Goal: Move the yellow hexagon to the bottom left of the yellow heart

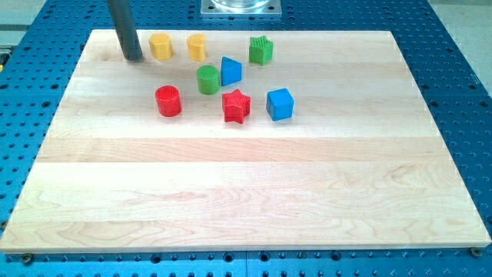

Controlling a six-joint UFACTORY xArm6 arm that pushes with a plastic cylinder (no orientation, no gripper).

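The yellow hexagon [161,46] sits near the view's top left on the wooden board [246,192]. The yellow heart [197,47] lies just to its right, a small gap apart, at about the same height in the view. My rod comes down at the view's top left. My tip [132,58] rests on the board just left of the yellow hexagon, close to it but with a thin gap showing.
A green star [261,50] lies right of the heart. Below are a green cylinder [207,79] touching a blue triangle [231,71], a red cylinder [167,101], a red star [236,106] and a blue cube [280,104].
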